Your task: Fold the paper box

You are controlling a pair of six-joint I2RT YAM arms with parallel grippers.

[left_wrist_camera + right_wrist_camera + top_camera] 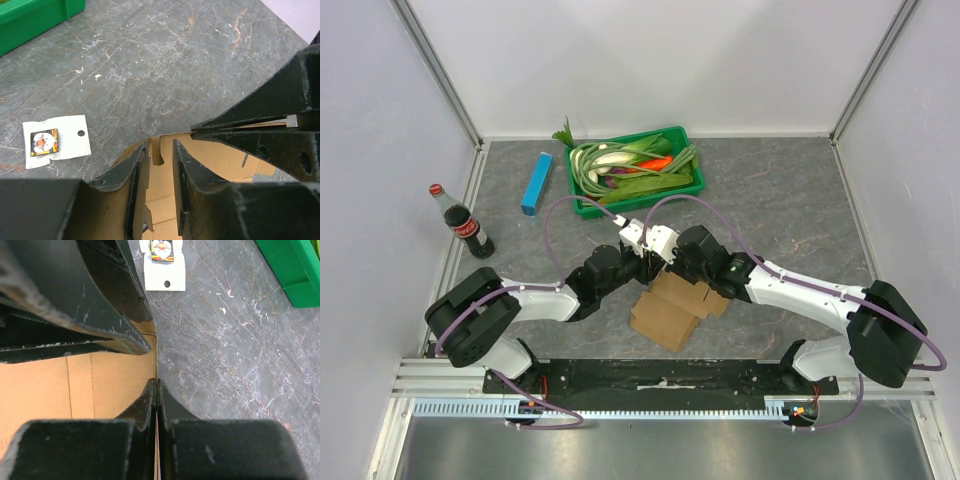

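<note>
Between the 2 arms, toward the near side of the table (780, 190), sits the paper box (668, 308): brown cardboard with at least 1 flap standing up off the grey surface, well apart from the green tray (30, 20). Your right gripper (157, 386) is pinched tight on the thin far edge of a panel, with the sheet sandwiched between both fingers. Your left gripper (160, 146) stands narrow but not closed. Its 2 fingers straddle an upright flap that leans against the inner face of 1 finger, while a gap shows at the other, so I judge it not yet clamped. The small white card (57, 140) lies on the table beyond the box, touching neither gripper.

Expect the box to be very light, so any pull will drag or lift the whole piece; the right pinch looks like your anchor. The panels should be stiff across their faces and bend readily only along the creases. The matte surface should give the pads fair grip. The edges and slot cuts are the weak spots and will likely crush or tear under a hard squeeze or a twist against a crease. Take the flap near its free edge, away from the cuts, and turn it about its crease.
</note>
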